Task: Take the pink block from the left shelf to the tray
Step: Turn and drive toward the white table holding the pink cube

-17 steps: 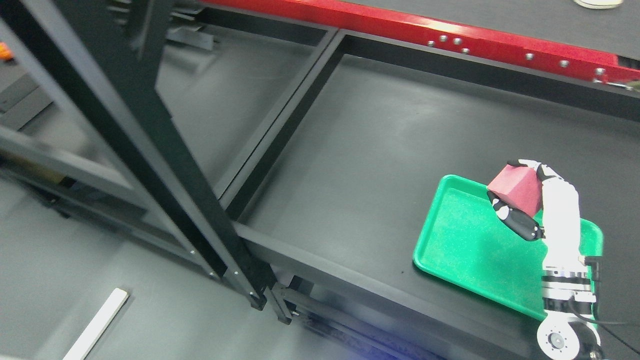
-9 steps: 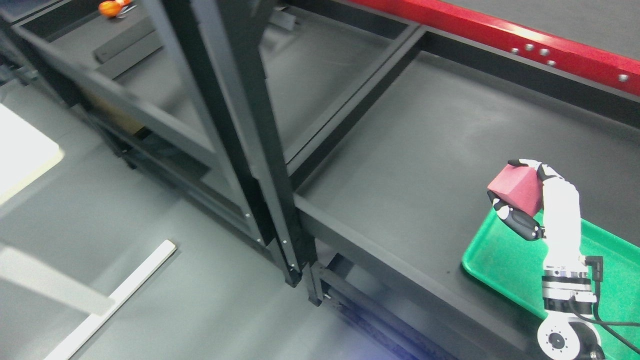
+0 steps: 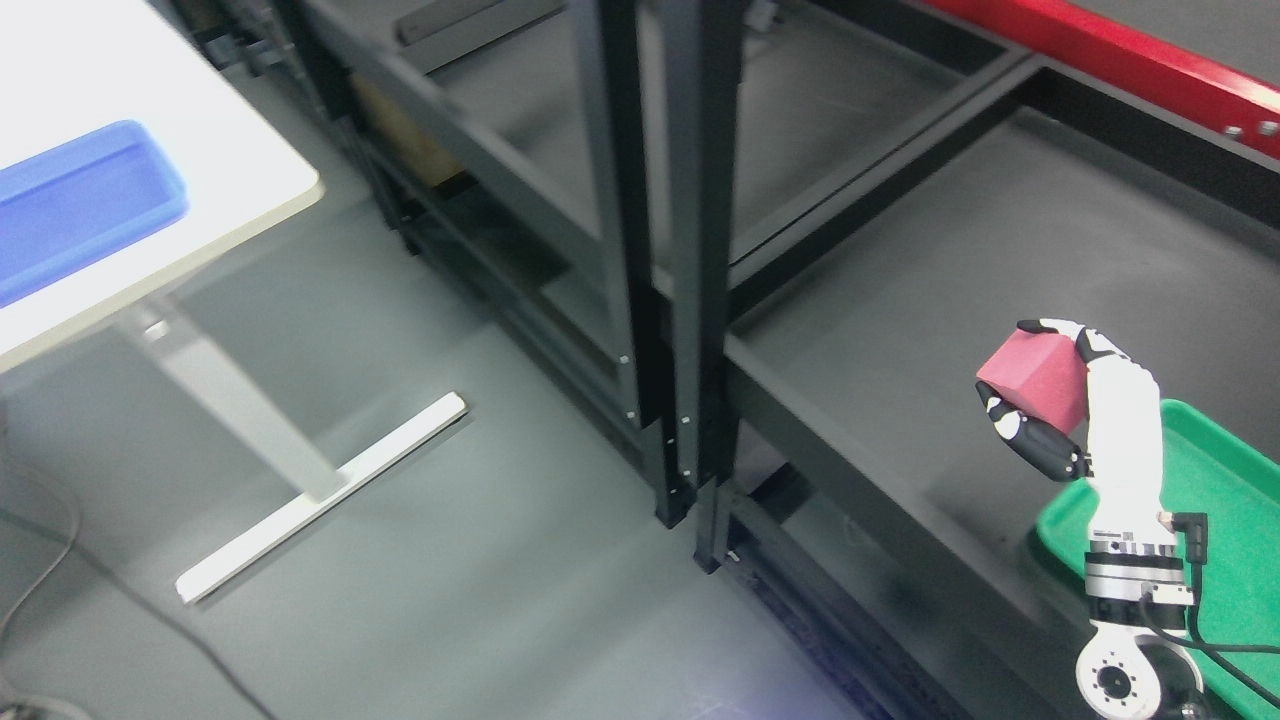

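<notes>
Risk first: we judge the pink foam-like cube block (image 3: 1035, 385) could miss the green plastic tray (image 3: 1215, 530) if released here, since it hangs over the dark shelf deck (image 3: 900, 300), left of the tray's rim; the view is also blurred, so aim is uncertain. We see the white-and-black right hand (image 3: 1045, 400) wrapped around the block, thumb under, fingers over top. A tilted grip may slip. Block: matte, 1 solid colour, sharp edges, tipped on a corner. Left hand isn't visible.
</notes>
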Controlling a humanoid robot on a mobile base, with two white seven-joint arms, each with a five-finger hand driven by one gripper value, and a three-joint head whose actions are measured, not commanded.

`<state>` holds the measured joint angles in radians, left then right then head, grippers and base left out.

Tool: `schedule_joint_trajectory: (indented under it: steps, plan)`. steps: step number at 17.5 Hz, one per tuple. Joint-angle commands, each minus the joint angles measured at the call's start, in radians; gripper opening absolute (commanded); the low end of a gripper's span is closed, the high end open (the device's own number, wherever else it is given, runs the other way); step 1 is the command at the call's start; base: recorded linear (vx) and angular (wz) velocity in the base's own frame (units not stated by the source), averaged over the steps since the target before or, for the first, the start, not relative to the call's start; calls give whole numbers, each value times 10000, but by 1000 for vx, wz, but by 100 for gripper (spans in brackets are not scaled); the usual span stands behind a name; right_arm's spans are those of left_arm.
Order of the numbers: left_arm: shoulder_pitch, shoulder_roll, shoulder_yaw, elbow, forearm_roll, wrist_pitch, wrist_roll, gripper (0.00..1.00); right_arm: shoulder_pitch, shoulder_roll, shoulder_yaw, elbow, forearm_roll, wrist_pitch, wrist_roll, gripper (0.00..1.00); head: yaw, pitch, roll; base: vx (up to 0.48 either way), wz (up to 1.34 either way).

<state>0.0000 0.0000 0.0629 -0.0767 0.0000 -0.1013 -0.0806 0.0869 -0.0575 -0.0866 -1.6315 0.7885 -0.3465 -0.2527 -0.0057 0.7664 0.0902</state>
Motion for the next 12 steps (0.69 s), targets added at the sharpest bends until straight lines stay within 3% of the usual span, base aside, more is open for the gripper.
schedule_joint_trajectory:
  steps: [1,12]
  plan:
    - [93,175,0,0,-15,1,8,100,6,-8,-8,-6,0,-2,-4,3,0,0,0,-182,558]
    - [93,175,0,0,-15,1,8,100,-10,7,7,-6,0,-2,-4,3,0,3,0,-180,670]
